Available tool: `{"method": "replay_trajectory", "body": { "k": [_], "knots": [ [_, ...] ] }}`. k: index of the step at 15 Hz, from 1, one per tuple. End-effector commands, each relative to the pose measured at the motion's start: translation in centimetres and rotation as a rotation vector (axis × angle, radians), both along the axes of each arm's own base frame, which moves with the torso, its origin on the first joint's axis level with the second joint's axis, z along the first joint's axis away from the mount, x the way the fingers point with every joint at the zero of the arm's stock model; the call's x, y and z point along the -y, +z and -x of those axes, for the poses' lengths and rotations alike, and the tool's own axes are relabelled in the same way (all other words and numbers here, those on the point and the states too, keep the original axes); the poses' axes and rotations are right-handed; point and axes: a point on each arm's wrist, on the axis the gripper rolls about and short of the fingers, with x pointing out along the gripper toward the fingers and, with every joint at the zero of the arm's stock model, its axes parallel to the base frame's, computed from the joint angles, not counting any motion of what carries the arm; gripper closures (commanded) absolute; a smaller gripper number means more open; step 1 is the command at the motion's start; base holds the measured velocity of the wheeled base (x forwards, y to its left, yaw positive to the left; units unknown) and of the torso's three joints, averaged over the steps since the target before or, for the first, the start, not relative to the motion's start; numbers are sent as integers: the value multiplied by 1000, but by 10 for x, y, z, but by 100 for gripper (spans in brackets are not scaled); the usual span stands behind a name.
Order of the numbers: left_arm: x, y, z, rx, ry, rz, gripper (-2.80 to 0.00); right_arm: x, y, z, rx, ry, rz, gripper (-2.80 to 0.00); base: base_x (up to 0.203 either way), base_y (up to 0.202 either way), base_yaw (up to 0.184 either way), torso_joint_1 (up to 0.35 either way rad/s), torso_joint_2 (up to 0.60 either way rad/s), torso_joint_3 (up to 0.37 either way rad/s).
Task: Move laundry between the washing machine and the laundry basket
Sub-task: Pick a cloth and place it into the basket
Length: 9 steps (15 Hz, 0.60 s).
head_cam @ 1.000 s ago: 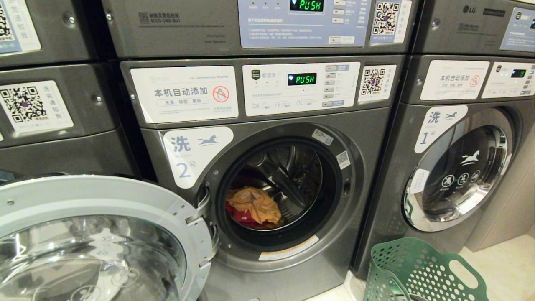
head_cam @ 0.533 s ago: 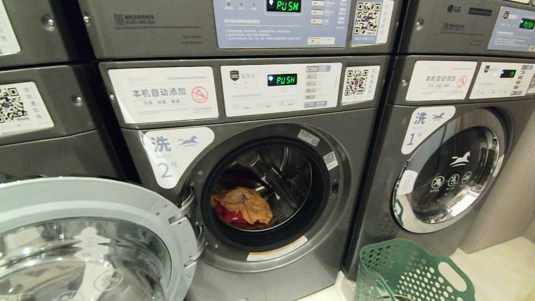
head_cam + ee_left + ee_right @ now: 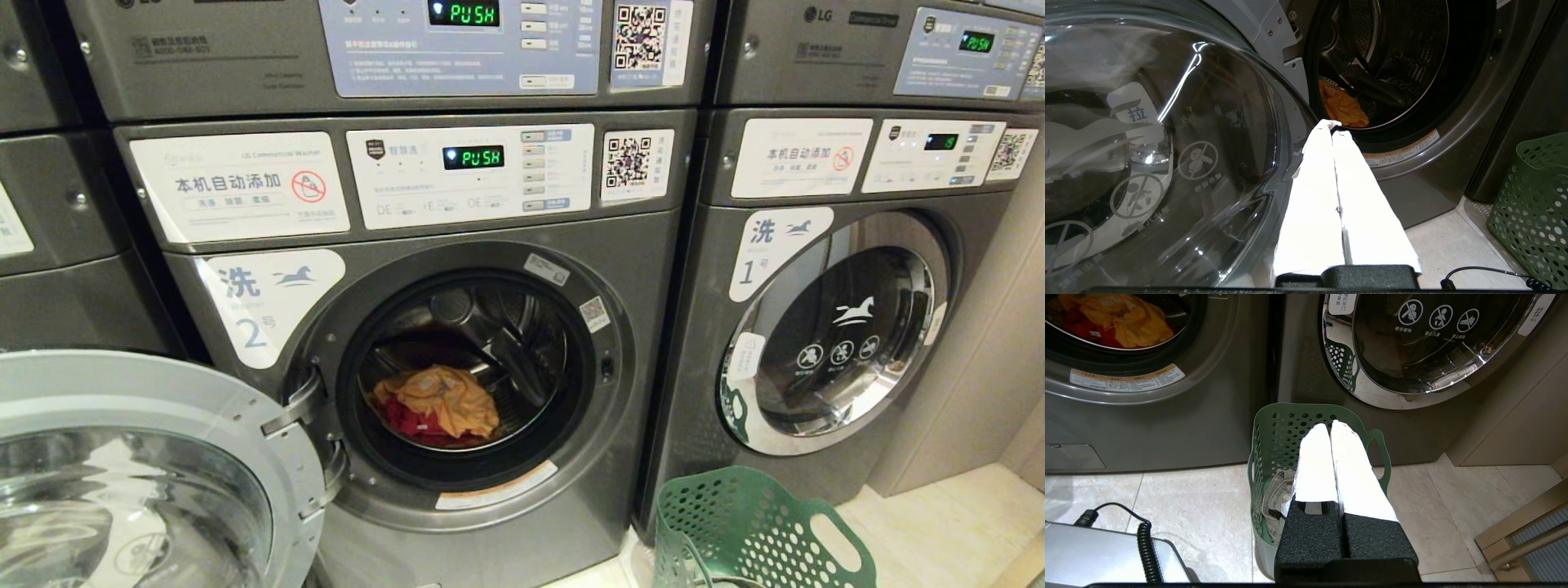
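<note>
Viewpoint shifted rightward along grey front-loading washing machine (image 3: 490, 384), orange crumpled garment (image 3: 441, 398) inside; green perforated plastic basket (image 3: 759, 531) nearer. Left pincer (image 3: 1334, 127) and right pincer (image 3: 1329, 425) clenched, empty.

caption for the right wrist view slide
Shut right gripper above green perforated plastic laundry basket holding grey clothing.

Both arms sit out of the head view. The left pincer (image 3: 1333, 130) and right pincer (image 3: 1329, 426) have fingers pressed together, empty.
</note>
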Motion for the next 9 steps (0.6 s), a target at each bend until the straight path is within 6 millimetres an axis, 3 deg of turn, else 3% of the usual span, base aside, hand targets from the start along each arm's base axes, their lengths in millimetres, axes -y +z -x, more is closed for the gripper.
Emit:
{"method": "replay_trajectory", "body": {
  "k": [1, 9],
  "knots": [
    [0, 0, 0, -1, 3, 10, 0, 0, 0, 0, 0, 2, 3, 0, 0, 0, 0, 0, 0, 0],
    [0, 0, 0, 1, 3, 10, 0, 0, -1, 2, 30, 2, 5, 0, 0, 0, 0, 0, 0, 0]
  ]
}}
